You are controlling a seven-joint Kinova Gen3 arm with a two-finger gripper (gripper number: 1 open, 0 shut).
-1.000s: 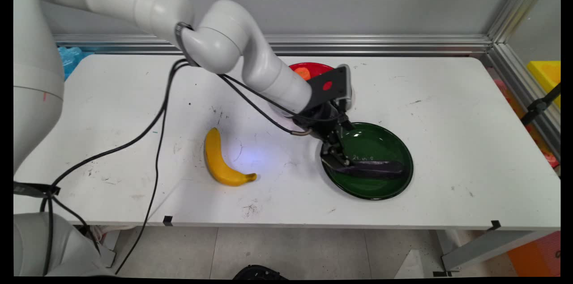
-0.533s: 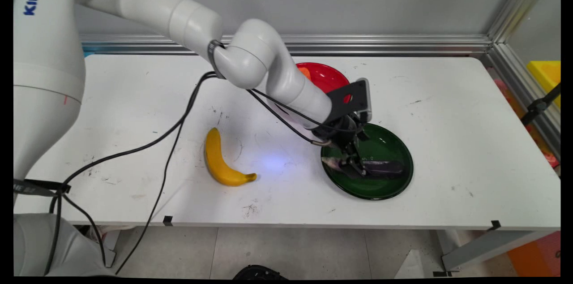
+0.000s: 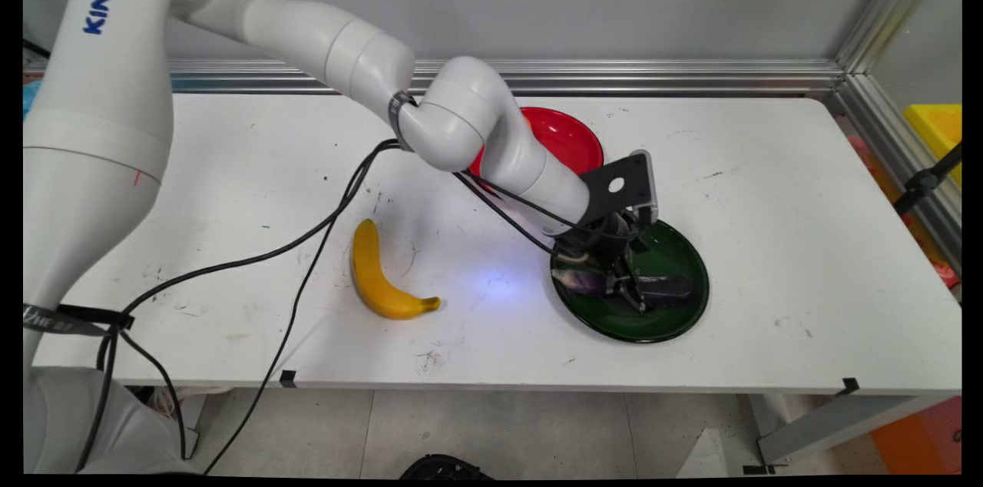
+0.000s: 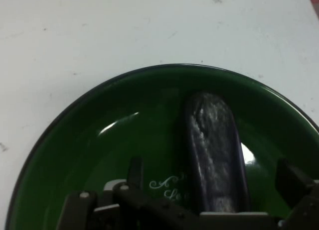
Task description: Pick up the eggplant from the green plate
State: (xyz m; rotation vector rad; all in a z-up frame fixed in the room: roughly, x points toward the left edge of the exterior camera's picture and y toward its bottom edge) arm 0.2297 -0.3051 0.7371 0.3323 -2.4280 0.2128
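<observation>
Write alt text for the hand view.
A dark purple eggplant lies in a green plate on a white table, running away from the camera. The gripper straddles its near end, one of the black fingers on each side.

White arm (image 3: pixel 491 141) reaching down-right, black gripper (image 3: pixel 626 289) low — fingers (image 4: pixel 291 182) spread apart

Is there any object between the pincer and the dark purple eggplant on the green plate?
Nothing visible stands between them. The black two-finger pincer is down over the dark purple eggplant, one finger on each side of it, inside the round green plate. The yellow banana and the red plate lie apart.
</observation>
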